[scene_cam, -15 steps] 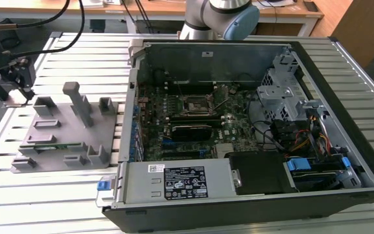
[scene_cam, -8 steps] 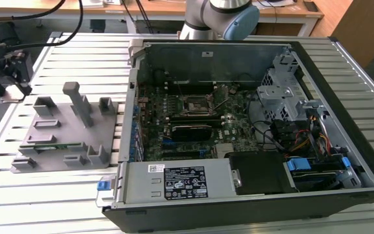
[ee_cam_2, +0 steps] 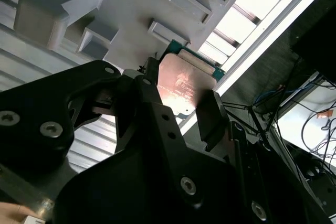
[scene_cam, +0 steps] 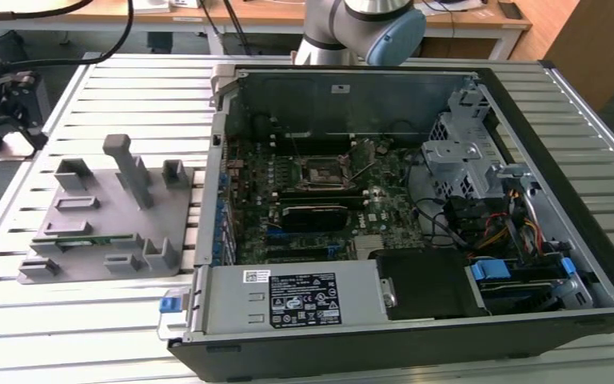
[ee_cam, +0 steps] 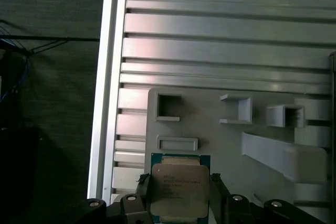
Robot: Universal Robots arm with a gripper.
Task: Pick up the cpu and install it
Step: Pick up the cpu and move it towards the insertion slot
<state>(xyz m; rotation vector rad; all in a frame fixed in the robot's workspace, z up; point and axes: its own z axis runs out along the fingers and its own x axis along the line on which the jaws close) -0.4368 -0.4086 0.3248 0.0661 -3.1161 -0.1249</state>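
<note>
Exterior view, from its left: a grey plastic fixture with upright blocks (scene_cam: 105,224) sits on the slatted aluminium table (scene_cam: 73,328), with bare slats around it. Next comes the open black computer case (scene_cam: 414,356), its dark square socket (scene_cam: 318,170) mid-board and a printed white label (scene_cam: 305,300) left unread. In both wrist views we note the black gripper (ee_cam: 180,198) (ee_cam_2: 178,103) holding the cpu (ee_cam: 181,184) (ee_cam_2: 185,80) with its fingers wide apart, a small flat square chip with a silvery top and faint print, held over the fixture near the table's edge.
</note>
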